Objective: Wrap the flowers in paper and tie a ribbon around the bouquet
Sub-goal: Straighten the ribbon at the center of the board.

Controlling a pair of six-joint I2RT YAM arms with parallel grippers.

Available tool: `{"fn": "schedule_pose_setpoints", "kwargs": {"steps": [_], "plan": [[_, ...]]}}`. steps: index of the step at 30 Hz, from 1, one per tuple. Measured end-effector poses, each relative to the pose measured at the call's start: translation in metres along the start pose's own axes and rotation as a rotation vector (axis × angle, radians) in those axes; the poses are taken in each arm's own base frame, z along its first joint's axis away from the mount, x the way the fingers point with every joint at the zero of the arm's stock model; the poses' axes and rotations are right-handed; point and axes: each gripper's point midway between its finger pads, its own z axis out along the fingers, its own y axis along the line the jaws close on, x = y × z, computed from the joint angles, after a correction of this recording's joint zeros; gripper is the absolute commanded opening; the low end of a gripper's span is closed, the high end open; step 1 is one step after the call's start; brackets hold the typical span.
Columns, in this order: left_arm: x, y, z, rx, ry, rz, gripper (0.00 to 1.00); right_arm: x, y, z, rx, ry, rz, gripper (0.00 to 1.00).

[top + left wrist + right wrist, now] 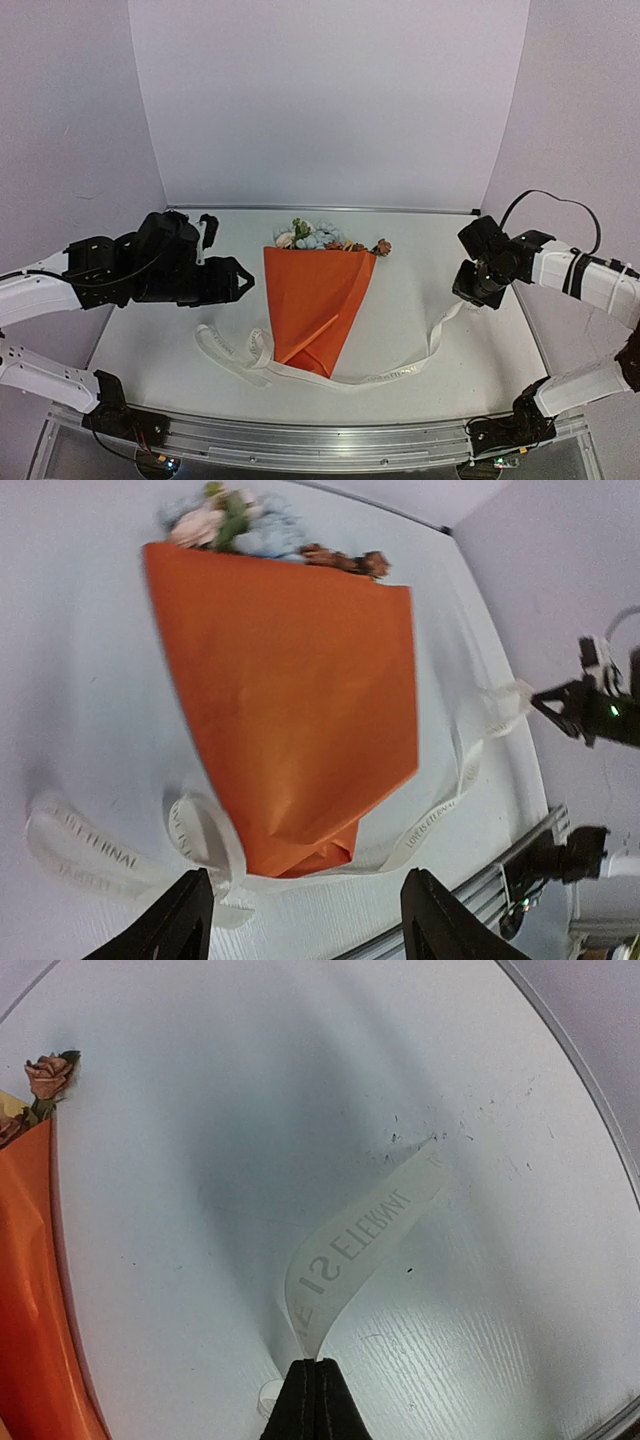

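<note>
Limp, slick ribbon [360, 1250] clenched at end in right gripper [318, 1385]; left gripper [305, 905] spread, empty; prob best grabbing slack loops nr bouquet [315, 300] tip.

Landmark: glossy orange paper cone [318, 300]. At its wide end, pink, cream, pale-blue and peach fabric blooms [310, 236] with green foliage. Beneath its tip, cream-white fabric ribbon [350, 1260] printed with grey capital lettering. Around it, plain white tabletop [420, 270].

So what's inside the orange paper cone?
Pastel flowers poke out of the wide top of the paper cone. Anything lower down, like their stems, is covered by the paper and can't be seen.
</note>
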Motion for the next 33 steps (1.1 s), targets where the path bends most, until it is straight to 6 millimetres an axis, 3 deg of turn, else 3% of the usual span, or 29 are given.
{"fn": "schedule_pose_setpoints", "kwargs": {"steps": [5, 9, 13, 21, 27, 33], "plan": [[0.016, 0.073, 0.001, -0.236, -0.032, -0.343, 0.61, -0.001, -0.001, -0.007, -0.010, 0.002, -0.034, 0.00], [0.034, 0.158, 0.012, -0.485, -0.060, -0.523, 0.56, 0.003, 0.000, -0.008, -0.018, 0.022, -0.057, 0.00], [0.042, 0.200, 0.015, -0.622, -0.084, -0.617, 0.48, 0.005, 0.001, -0.008, -0.022, 0.032, -0.076, 0.00], [0.048, 0.223, 0.039, -0.677, -0.061, -0.648, 0.30, 0.004, 0.001, -0.011, -0.032, 0.030, -0.102, 0.00], [0.061, 0.224, 0.056, -0.667, 0.004, -0.631, 0.27, 0.001, 0.003, -0.014, -0.042, 0.021, -0.111, 0.00], [0.083, 0.228, 0.057, -0.666, 0.066, -0.639, 0.27, -0.001, 0.006, -0.016, -0.049, 0.017, -0.109, 0.00]]}}
